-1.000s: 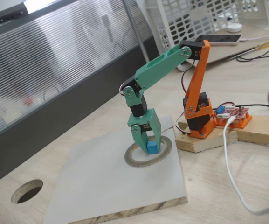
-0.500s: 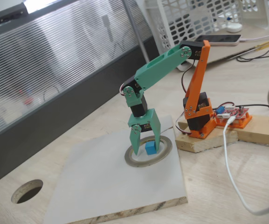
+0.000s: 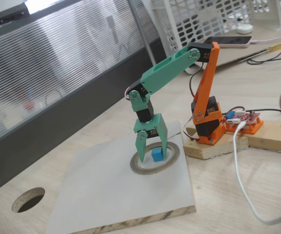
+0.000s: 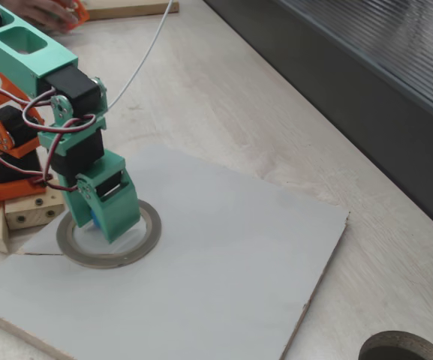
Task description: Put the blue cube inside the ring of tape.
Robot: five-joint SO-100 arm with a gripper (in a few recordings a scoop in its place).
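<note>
A: Where do we stand on the blue cube (image 3: 157, 155)?

B: We see it sitting on the grey board (image 3: 106, 190) inside the ring of tape (image 3: 173, 157), in a fixed view. It looks flat on the board, toward the back of the ring's opening.

A: And the gripper (image 3: 153, 154)?

B: Pointing straight down over the ring. We read the jaws as spread apart, one finger on each side of the cube, with a visible gap between the left finger and the cube's face. Nothing held, as far as we can see.

A: Right finger touching?

B: We can't tell, it sits just behind the cube from this angle.

A: Other camera?

B: In another fixed view the gripper (image 4: 112, 225) covers part of the ring of tape (image 4: 147, 238). We only catch a sliver of blue beside the green finger, so no help on contact.

A: Anything else nearby?

B: Round hole (image 3: 28, 199) in the wooden tabletop, well apart from the board's ring. White cable (image 3: 240, 170) runs past the arm's orange base (image 3: 208, 126).
</note>
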